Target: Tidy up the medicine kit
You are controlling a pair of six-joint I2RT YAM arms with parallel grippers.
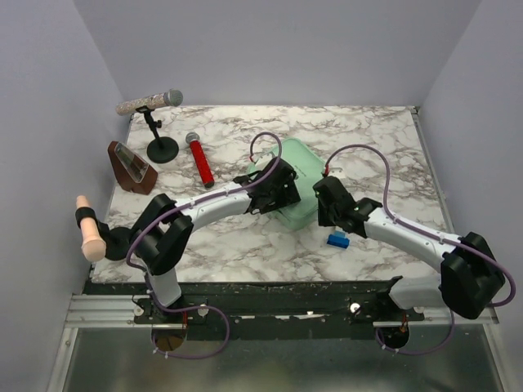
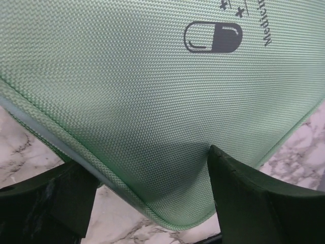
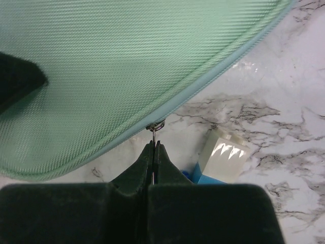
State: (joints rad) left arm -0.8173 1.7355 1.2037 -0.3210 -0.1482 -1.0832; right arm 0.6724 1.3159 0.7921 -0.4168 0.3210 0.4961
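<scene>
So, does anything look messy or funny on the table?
Nothing is spilled or broken. One small blue box lies outside the medicine kit, close to its near edge. The red microphone nearby seems an odd neighbour.

My left arm (image 1: 214,200) stretched forward and inward, left gripper (image 2: 152,178) spread wide, right arm (image 1: 409,233) angled in from the other side — right gripper (image 3: 154,151) pinched tight on the zipper pull (image 3: 154,130)

Soft, even light comes from overhead; shadows on the marble table (image 1: 245,245) are faint. Close up, my left fingers (image 2: 254,198) look dark and blurry, the medicine kit's (image 2: 127,76) weave sharp. Glare whitens a small box (image 3: 223,155).
</scene>
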